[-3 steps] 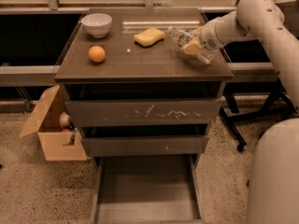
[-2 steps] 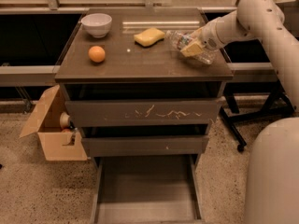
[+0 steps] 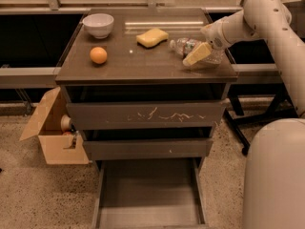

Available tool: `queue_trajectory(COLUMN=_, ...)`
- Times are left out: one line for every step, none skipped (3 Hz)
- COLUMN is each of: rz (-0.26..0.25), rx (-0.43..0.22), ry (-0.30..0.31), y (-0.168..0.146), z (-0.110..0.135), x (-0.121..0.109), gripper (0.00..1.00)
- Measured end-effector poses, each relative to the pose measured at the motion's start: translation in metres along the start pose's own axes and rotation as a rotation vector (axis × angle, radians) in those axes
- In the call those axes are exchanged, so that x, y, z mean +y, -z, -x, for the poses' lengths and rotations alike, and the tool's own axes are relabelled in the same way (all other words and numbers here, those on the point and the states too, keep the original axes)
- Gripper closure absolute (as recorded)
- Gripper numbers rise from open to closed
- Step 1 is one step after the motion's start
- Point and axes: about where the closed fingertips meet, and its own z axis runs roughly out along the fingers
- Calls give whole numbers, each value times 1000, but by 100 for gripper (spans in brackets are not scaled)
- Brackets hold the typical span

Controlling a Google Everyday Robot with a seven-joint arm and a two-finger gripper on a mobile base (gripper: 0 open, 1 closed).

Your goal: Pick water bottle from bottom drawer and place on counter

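While over counter (image 3: 143, 67), gripper (image 3: 200, 55) at bottle (image 3: 183, 45)

No lettering is legible, even on the water bottle (image 3: 180, 45) (gripper (image 3: 199, 55) over it, on the counter (image 3: 143, 63)).

Pale-yellow gripper (image 3: 197, 56) over grey-brown counter (image 3: 128, 63)

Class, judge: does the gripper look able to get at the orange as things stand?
Likely yes: the gripper is at the bottle on the counter, with bare top between it and the orange.
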Motion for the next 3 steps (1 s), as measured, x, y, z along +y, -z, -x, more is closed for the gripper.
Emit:
queue_trajectory(rz=-21, rx=-12, ry=9, y=8, z=5, x=-8, gripper=0)
queue_trajectory(rz=-68, rx=-23, ry=52, y=27, z=23, x=-18, gripper=0)
queue_trajectory(rz=-152, rx=-25, ry=124, y=64, z=53, x=-28, gripper=0)
